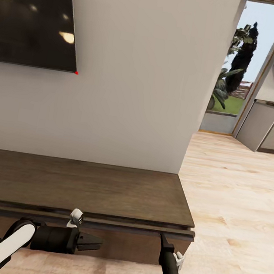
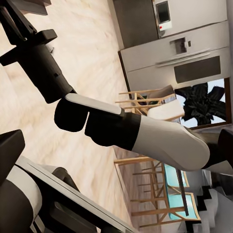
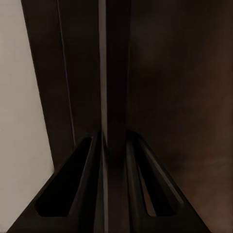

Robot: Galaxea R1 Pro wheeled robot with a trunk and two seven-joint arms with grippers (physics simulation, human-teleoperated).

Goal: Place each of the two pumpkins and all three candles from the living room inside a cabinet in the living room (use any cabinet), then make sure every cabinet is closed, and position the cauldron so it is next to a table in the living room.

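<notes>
Presently, right gripper [image 1: 162, 236]: narrow jaws apparently straddling a thin edge at cabinet [image 1: 81, 186] front-right corner.
Left gripper [image 1: 92, 243]: wide open, empty.
Risk: fingers slipping off.

cabinet [image 1: 81, 186] front visible under its top, television [image 1: 37, 12] cropped at frame edge

Both arms [image 1: 12, 239] have white shells with black joints; the grippers' fingers [image 3: 68, 194] are black, tapered and hollow.
</notes>
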